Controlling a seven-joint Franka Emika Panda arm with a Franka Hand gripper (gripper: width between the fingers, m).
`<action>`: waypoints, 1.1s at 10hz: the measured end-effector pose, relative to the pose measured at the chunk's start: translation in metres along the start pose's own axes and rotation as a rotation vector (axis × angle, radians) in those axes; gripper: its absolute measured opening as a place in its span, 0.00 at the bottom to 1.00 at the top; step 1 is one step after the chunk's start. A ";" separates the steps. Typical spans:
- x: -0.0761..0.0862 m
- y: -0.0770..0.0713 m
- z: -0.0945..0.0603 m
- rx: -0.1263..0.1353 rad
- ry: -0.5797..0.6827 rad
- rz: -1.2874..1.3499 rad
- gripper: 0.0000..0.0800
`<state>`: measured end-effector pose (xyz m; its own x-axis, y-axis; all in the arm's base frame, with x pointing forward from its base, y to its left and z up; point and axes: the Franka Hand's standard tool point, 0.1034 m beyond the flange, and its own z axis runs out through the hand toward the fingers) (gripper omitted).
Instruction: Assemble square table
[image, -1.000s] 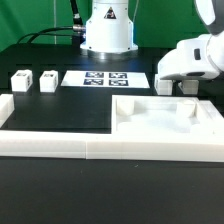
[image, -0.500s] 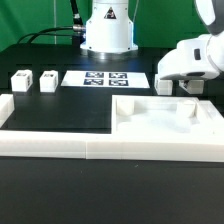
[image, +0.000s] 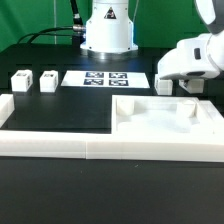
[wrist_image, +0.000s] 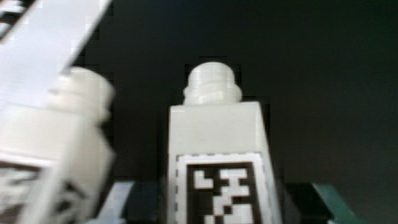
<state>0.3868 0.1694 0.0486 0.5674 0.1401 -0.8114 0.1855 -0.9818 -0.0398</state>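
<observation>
- Leg block (wrist_image: 221, 150): lying on its side, between the fingers of the hand (wrist_image: 221, 206). They clamp it.
- Second leg block (wrist_image: 63, 125): just beside the hand. A skewed lift could bump it.
- Square slab (image: 165, 122): near the hand on the bench (image: 100, 190).
- Third leg block (image: 20, 82), fourth leg block (image: 47, 82): well apart from the hand, past the marker board (image: 105, 78).

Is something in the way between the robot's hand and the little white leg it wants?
No, nothing visible is in the way. In the wrist view the leg block lies right between the fingers of the gripper. A second leg block lies close beside it, off to one side, not in between.
</observation>
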 end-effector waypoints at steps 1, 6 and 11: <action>-0.011 0.010 -0.025 0.007 0.038 -0.033 0.36; -0.037 0.027 -0.051 0.011 0.134 -0.036 0.36; -0.022 0.072 -0.156 0.054 0.482 -0.113 0.36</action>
<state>0.5131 0.1158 0.1542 0.8549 0.2769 -0.4387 0.2327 -0.9605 -0.1528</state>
